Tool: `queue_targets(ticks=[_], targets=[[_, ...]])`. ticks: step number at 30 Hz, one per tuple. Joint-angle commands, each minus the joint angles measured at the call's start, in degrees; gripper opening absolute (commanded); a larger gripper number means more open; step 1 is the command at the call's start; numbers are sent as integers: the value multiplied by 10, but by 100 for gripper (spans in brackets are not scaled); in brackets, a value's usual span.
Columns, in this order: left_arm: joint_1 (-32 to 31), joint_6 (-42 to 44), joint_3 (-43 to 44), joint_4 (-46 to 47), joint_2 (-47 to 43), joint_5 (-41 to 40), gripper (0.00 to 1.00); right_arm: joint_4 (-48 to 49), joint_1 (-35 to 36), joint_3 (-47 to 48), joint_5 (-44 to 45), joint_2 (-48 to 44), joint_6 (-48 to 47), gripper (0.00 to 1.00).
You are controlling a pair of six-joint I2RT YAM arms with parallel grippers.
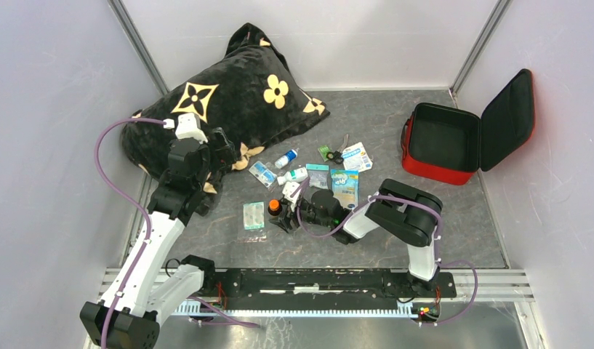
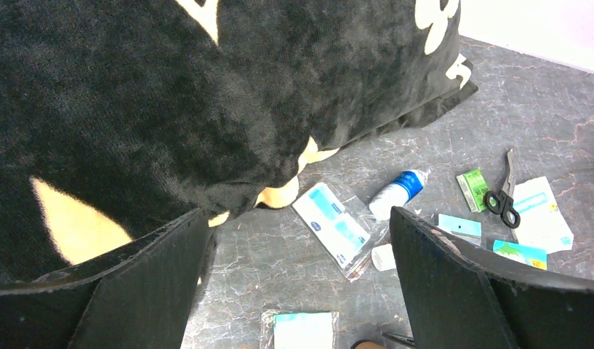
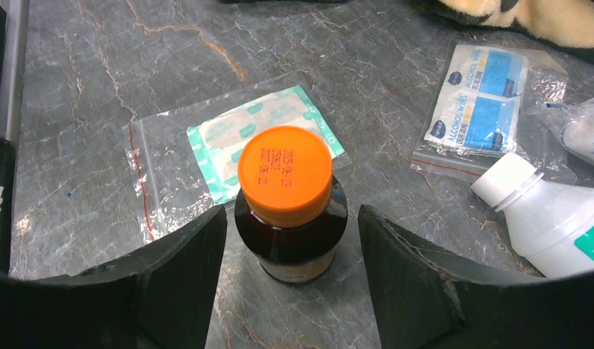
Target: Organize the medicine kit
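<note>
A black pillow (image 1: 221,109) is laid across the far left corner of the worktop (image 1: 447,227). Packets, small bottles and scissors (image 1: 336,154) are scattered at the centre. The right gripper (image 3: 290,218) is set low among them, its jaws spread either side of an upright orange-capped brown bottle (image 3: 285,174), with a gap seen on each side. The left gripper (image 2: 297,218) is held wide open above the pillow's near edge. The medicine kit (image 1: 432,169) is stood open by the far right edge, well apart from both grippers, with grey worktop seen between.
</note>
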Motion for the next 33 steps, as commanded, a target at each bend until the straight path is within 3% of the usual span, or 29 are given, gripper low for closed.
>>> queue_targets(ticks=[1,7,13,23,29,33], targets=[[0,23,6,17,-2,7,100,48,2,19,6,13,26,70],[0,23,6,16,-5,7,100,40,2,24,11,14,27,53],[0,23,5,15,-7,8,100,4,1,19,34,-30,29,43],[0,19,5,16,-7,13,100,-310,-59,90,146,-219,5,37],[-11,18,6,18,-10,18,100,-507,-191,164,267,-318,7,33],[-27,18,8,19,-9,17,100,-628,-297,238,315,-320,2,33]])
